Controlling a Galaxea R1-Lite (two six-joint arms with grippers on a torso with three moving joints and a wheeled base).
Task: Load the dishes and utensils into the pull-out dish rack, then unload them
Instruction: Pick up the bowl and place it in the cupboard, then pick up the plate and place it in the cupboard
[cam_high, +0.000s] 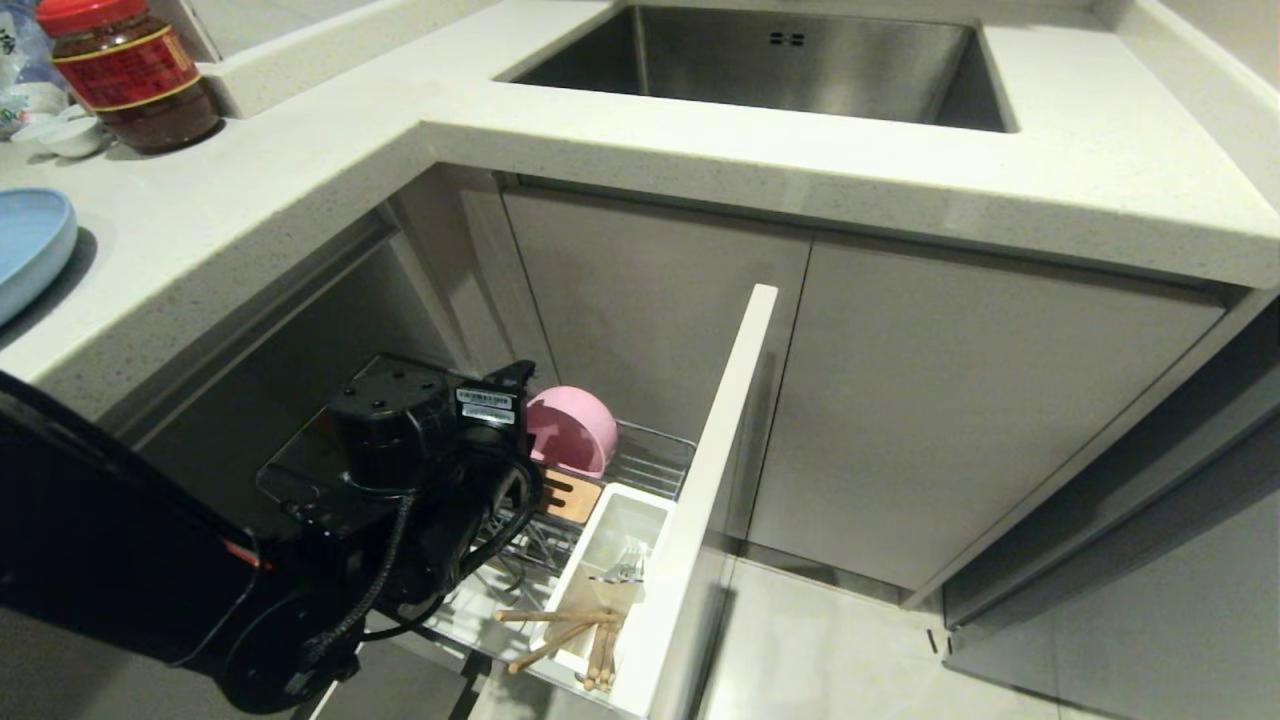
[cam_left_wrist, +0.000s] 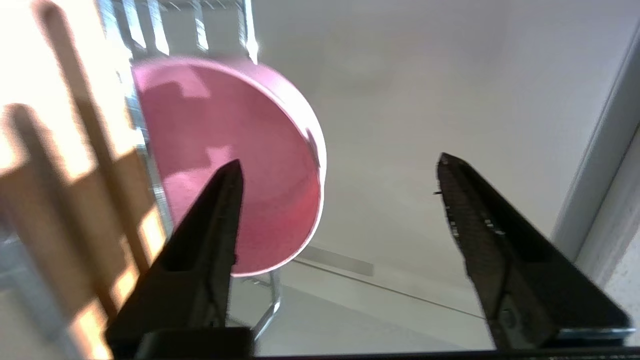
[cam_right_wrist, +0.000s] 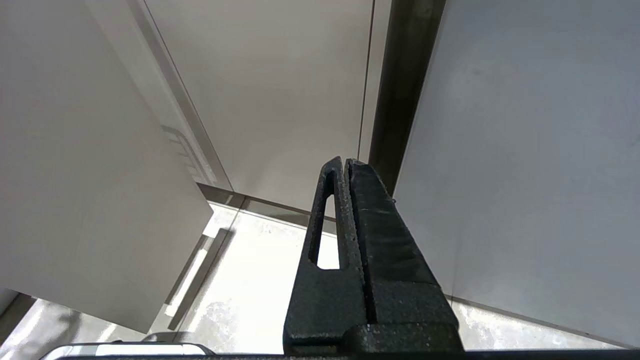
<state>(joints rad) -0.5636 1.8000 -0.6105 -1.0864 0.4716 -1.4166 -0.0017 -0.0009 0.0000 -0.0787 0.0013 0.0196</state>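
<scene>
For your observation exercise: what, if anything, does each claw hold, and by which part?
Nothing. The left claw stands open beside the pink bowl in the dish rack; the right claw is shut, empty.

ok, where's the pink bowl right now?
In the head view the pink bowl stands on edge at the back of the pull-out dish rack, beside the slotted wood board, just past the left tool.

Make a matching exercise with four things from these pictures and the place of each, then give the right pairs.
Things:
1. matte pink bowl
2. light-brown wooden chopsticks
3. light-blue shallow plate
4. red-lidded glass jar

Places:
A. on the countertop, partly cut by the picture's left edge
B. on its side in the chrome wire rack
C. far back on the countertop
D. in the white plastic bin

Pairs: 1-B, 2-D, 3-A, 4-C
</scene>
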